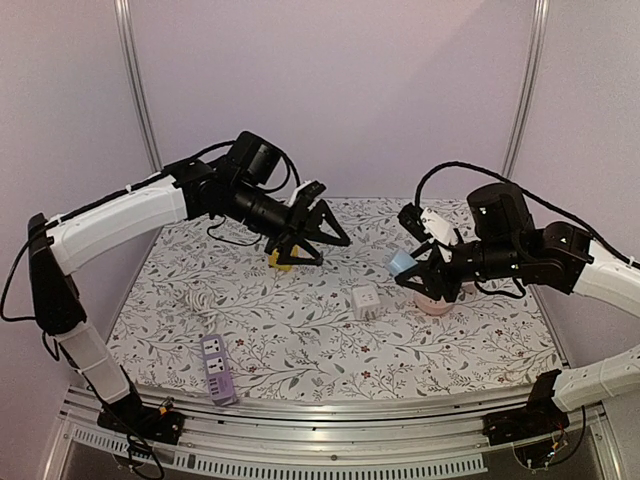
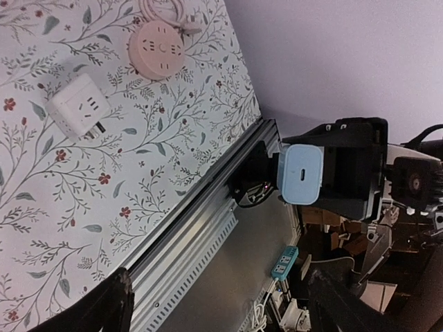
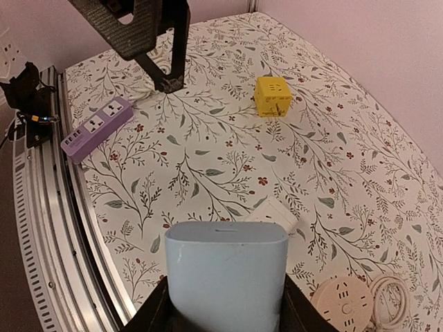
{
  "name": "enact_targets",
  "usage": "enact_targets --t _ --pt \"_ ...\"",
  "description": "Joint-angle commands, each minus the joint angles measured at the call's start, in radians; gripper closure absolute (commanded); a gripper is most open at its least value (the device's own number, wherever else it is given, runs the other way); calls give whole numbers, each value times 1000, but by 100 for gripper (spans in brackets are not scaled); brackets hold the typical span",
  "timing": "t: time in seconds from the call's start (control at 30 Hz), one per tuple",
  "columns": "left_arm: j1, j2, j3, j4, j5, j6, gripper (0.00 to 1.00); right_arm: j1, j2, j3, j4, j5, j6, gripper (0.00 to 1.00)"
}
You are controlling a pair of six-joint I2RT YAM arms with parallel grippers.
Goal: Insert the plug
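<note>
My right gripper (image 1: 412, 270) is shut on a light blue plug block (image 1: 402, 263), held in the air above the table's right half; it fills the bottom of the right wrist view (image 3: 226, 273) and shows in the left wrist view (image 2: 302, 173). Below it lie a white cube socket (image 1: 365, 300), also partly behind the plug in the right wrist view (image 3: 275, 214), and a pink round socket (image 1: 436, 303). My left gripper (image 1: 332, 250) is open and empty, raised over the back middle next to a yellow cube socket (image 1: 280, 261).
A purple power strip (image 1: 218, 368) lies near the front left edge, with a coiled white cable (image 1: 195, 297) behind it. The metal rail (image 1: 330, 420) runs along the front edge. The floral mat (image 1: 300, 340) covers the table.
</note>
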Motion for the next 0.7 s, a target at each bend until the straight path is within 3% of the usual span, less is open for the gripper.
enact_targets --t 0.0,0.33,0.67 --pt "-50 82 100 88 48 -55 14 5 -2 30 18 9 -53 100" --pt "-135 222 246 80 76 -69 21 5 -1 43 -9 -16 -104 100" --pt "-180 265 263 81 54 -68 27 5 9 40 3 -92 -114 100"
